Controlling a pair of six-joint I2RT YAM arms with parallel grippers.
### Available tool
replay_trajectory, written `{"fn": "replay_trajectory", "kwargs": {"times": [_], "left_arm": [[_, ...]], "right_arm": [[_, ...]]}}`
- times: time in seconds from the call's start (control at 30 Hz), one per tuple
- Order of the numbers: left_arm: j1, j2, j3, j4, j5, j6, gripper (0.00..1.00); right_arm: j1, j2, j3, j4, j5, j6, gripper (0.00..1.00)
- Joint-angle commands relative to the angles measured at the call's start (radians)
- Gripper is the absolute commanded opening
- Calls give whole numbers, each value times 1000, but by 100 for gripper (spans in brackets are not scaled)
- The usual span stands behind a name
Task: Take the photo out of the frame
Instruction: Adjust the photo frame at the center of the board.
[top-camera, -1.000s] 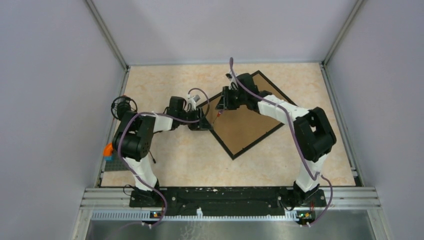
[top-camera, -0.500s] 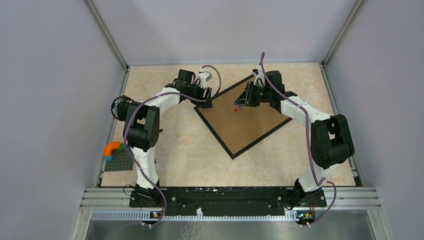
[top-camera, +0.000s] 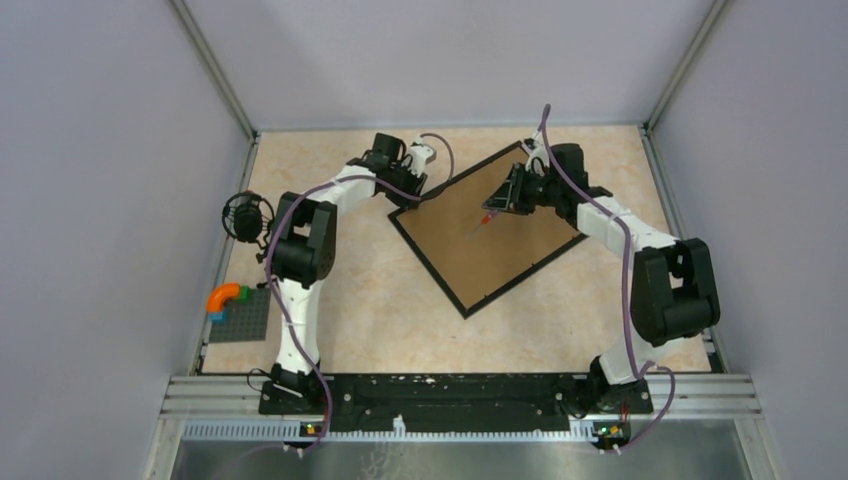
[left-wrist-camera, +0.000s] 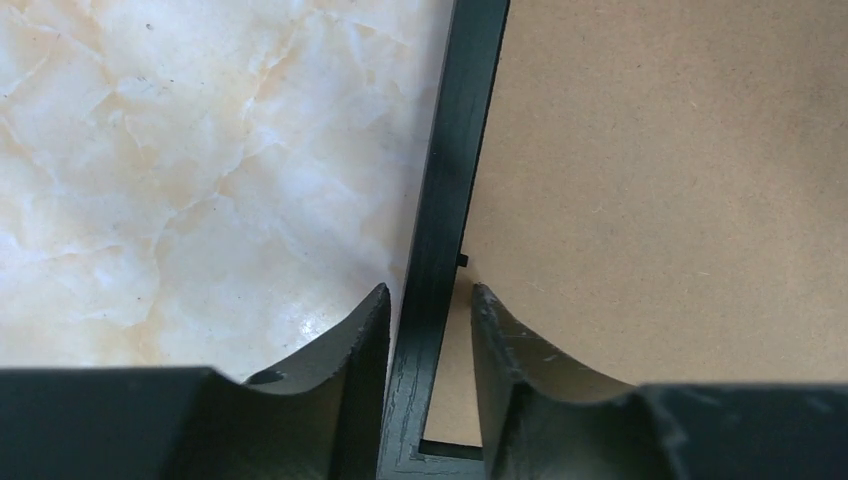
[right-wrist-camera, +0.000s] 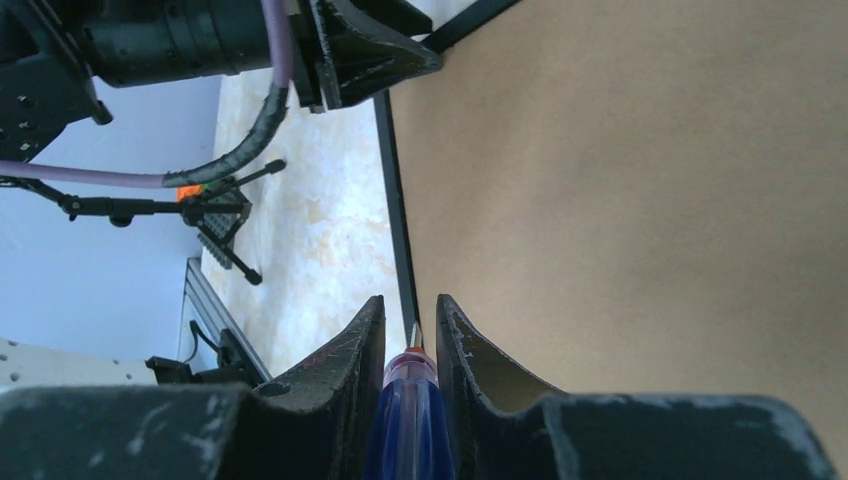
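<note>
The frame (top-camera: 528, 276) lies face down as a diamond, its brown back board (top-camera: 480, 255) up. The photo is hidden. My left gripper (top-camera: 413, 194) is at the frame's upper-left edge near the left corner. In the left wrist view this gripper (left-wrist-camera: 428, 290) is open and straddles the black rim (left-wrist-camera: 455, 150): one finger over the table, the other over the board (left-wrist-camera: 680, 180). My right gripper (top-camera: 500, 203) hovers over the board's far part, shut on a blue-handled screwdriver (right-wrist-camera: 405, 420) whose tip (top-camera: 478, 226) points down at the board near the rim (right-wrist-camera: 397, 200).
A grey baseplate (top-camera: 240, 318) with an orange and blue piece sits at the table's left edge. A black round fixture (top-camera: 247, 215) stands by the left wall. Grey walls close in three sides; the marbled tabletop (top-camera: 350, 310) lies between frame and arm bases.
My left arm has swung away and back from the frame's lower-left edge to its upper-left edge. My right gripper has moved right and farther back with the screwdriver.
</note>
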Motion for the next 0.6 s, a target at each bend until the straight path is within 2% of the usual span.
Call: {"fn": "replay_trajectory", "kwargs": {"times": [0.0, 0.13, 0.3, 0.37, 0.47, 0.57], "left_arm": [[-1, -36, -97, -23, -88, 31, 36], [-13, -116, -261, 7, -74, -21, 21], [-109, -251, -509, 29, -48, -145, 16], [-169, -311, -598, 38, -23, -193, 22], [-196, -445, -708, 105, 127, -213, 39], [-192, -510, -660, 141, 119, -228, 49]], "right_arm": [[-51, -66, -27, 14, -20, -34, 0], [-120, -72, -45, 0, -17, -57, 0], [-213, -76, -57, -23, -24, -92, 0], [-249, -76, -58, -34, -29, -104, 0], [-291, -80, -60, -55, -32, -121, 0], [-327, -95, -69, -76, -35, -136, 0]]}}
